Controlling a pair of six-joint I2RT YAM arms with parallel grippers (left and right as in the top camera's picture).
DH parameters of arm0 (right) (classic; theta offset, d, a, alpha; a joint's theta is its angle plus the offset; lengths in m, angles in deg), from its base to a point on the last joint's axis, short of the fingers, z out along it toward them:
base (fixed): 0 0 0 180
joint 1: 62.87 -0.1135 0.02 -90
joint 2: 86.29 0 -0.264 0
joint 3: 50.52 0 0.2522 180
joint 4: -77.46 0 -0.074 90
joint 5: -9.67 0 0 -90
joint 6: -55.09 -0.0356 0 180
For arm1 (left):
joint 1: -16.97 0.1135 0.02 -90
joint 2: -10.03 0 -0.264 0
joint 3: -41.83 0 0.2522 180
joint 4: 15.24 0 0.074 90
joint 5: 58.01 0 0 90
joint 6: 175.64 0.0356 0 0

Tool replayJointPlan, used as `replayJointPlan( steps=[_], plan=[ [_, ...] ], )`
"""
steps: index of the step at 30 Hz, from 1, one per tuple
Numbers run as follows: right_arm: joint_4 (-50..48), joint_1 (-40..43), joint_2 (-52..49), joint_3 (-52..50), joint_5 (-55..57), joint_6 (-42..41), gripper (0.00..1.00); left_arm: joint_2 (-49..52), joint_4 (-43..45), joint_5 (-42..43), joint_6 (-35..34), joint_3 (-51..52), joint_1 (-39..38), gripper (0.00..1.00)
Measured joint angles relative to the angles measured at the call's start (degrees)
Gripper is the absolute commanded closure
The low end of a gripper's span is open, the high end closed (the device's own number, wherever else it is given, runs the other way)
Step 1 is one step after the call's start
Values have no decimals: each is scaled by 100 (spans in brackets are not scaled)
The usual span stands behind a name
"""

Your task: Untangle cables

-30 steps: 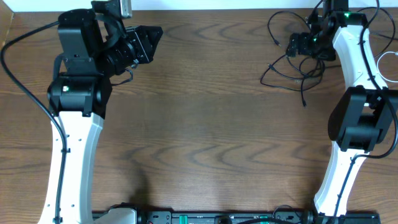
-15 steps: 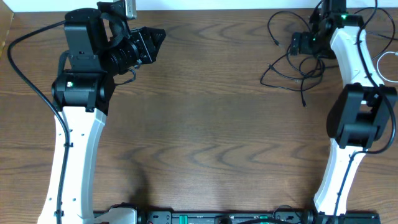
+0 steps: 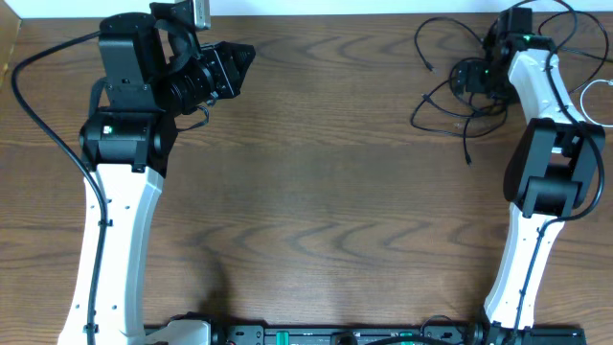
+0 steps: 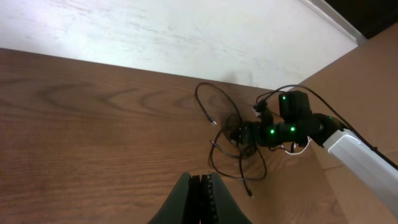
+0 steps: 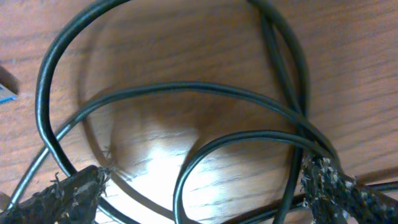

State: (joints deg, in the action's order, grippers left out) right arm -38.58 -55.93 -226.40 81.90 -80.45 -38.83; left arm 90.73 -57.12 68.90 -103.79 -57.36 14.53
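On my overhead view the left end effector (image 3: 238,57) sits in the upper left of the frame, pointing right, over bare tabletop (image 3: 316,192). From its own wrist camera I see its tips (image 4: 200,186) at the bottom edge, pressed together. It looks across the wood toward the tangle far off.

The black cables (image 3: 448,96) lie in the upper right of the overhead frame as a loose knot of loops. One strand trails down toward the middle right and another arcs up near the top edge. In the left wrist view the same knot (image 4: 222,134) shows in the centre right.

The right end effector (image 3: 467,77) is down in that knot, at its right side. Its wrist camera shows it spread wide (image 5: 199,186), fingers (image 5: 68,193) at the two lower corners. Black loops (image 5: 186,92) cross on the wood between them. Strands run close against the right-hand finger; I cannot tell whether they touch it.

The white cable (image 3: 588,96) curls at the far right edge, just beyond the right arm.
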Motion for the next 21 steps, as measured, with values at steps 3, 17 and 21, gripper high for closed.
replayJointPlan(
  steps=[3, 17, 21],
  plan=[
    [-105, 28, -2, 0, 17, 0, 1, 0, 2, 0, 0, 0, 0, 93],
    [-214, 22, -155, 9, 15, 2, 4, 0, 0, 0, 0, 0, 0, 93],
    [-216, 22, -181, 31, 52, 2, 11, 0, -7, 0, 0, 0, 0, 93]
  ],
)
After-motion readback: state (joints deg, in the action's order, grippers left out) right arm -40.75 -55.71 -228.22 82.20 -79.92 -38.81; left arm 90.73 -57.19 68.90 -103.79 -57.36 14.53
